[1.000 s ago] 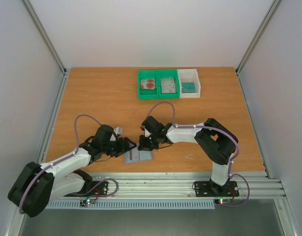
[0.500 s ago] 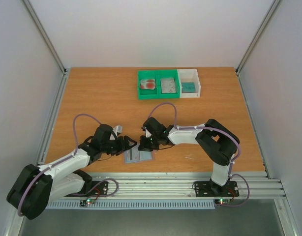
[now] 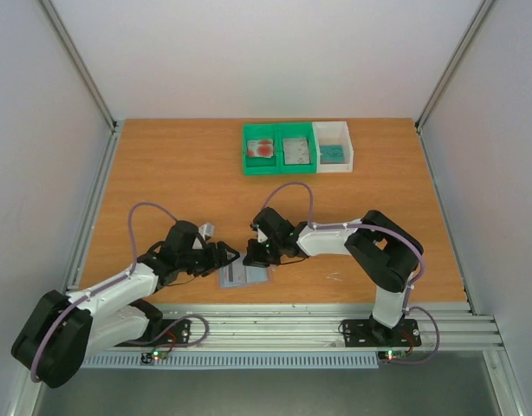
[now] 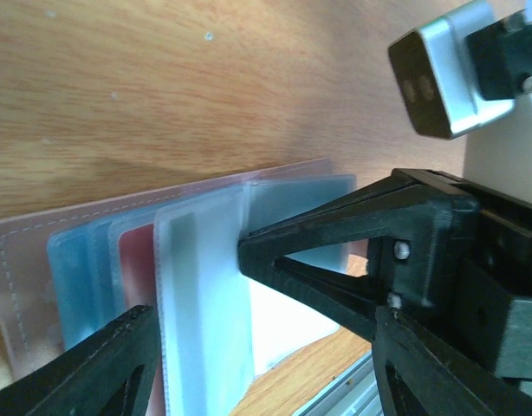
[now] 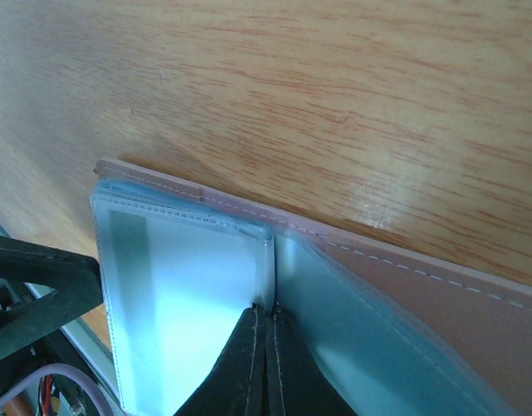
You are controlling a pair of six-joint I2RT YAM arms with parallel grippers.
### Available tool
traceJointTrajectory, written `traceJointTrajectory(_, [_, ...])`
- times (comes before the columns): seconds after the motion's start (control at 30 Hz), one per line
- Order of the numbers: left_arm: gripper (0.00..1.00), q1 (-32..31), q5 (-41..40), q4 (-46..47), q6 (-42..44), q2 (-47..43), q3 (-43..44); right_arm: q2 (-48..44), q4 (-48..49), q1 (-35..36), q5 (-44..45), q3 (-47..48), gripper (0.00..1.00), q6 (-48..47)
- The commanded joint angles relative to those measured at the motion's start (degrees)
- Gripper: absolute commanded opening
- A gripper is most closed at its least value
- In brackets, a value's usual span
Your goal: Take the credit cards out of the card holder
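The card holder (image 3: 246, 276) lies open near the table's front edge, pink outside (image 5: 405, 277) with blue-grey clear sleeves (image 4: 205, 295). My left gripper (image 3: 227, 255) is open at its left side and straddles one raised sleeve (image 4: 197, 282), one fingertip (image 4: 249, 247) touching the sleeve's edge. My right gripper (image 3: 256, 254) is shut, its tips (image 5: 266, 310) pressed on the seam between the sleeves. The credit cards lie in the trays at the back: a white one with red blotches (image 3: 262, 148), a grey one (image 3: 295, 149) and a teal one (image 3: 334, 152).
A green two-compartment tray (image 3: 279, 165) and a white tray (image 3: 347, 143) stand side by side at the back middle. The metal rail of the table's front edge (image 3: 318, 325) runs just below the holder.
My left gripper stayed almost still at the holder's left side. My right gripper stays pressed on the holder.
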Motion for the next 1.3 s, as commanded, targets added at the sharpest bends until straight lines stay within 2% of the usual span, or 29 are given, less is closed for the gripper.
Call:
traceJointTrajectory(0.0, [0.68,0.14,-0.39,3.46,0.52,1.5,-1.21,0.09,-2.07,0.59,0.78,-2.2,0.01,1.06])
traceJointTrajectory(0.33, [0.68,0.15,0.92,6.26,0.46,2.29,-1.74,0.11,-1.59,0.63,0.48,-2.32,0.01,1.53])
traceJointTrajectory(0.4, [0.65,0.14,1.33,6.38,0.17,2.5,-1.61,0.04,-1.26,0.58,-0.02,-2.39,0.01,1.76])
traceJointTrajectory(0.47, [0.57,0.14,2.13,6.84,-0.09,2.64,-1.33,-0.19,-0.25,0.63,-0.66,-2.69,0.01,2.02])
traceJointTrajectory(0.6, [0.46,0.18,3.79,7.89,-1.51,2.34,-1.14,-1.45,1.39,0.63,-0.52,-3.54,0.06,2.38])
traceJointTrajectory(0.8, [0.46,-0.12,6.2,12.99,-5.01,4.5,-2.53,-1.8,2.54,0.54,0.84,-4.15,0.08,2.22])
traceJointTrajectory(1.0, [0.47,-1.14,6.39,14.82,-6.21,4.91,-2.21,-4.45,2.94,0.54,2.9,-5.1,0.12,0.67])
traceJointTrajectory(1.27, [0.47,-3.28,6.82,17.65,-7.85,7.69,-1.01,-9.0,1.85,0.54,7.08,-6.28,0.12,-0.52])
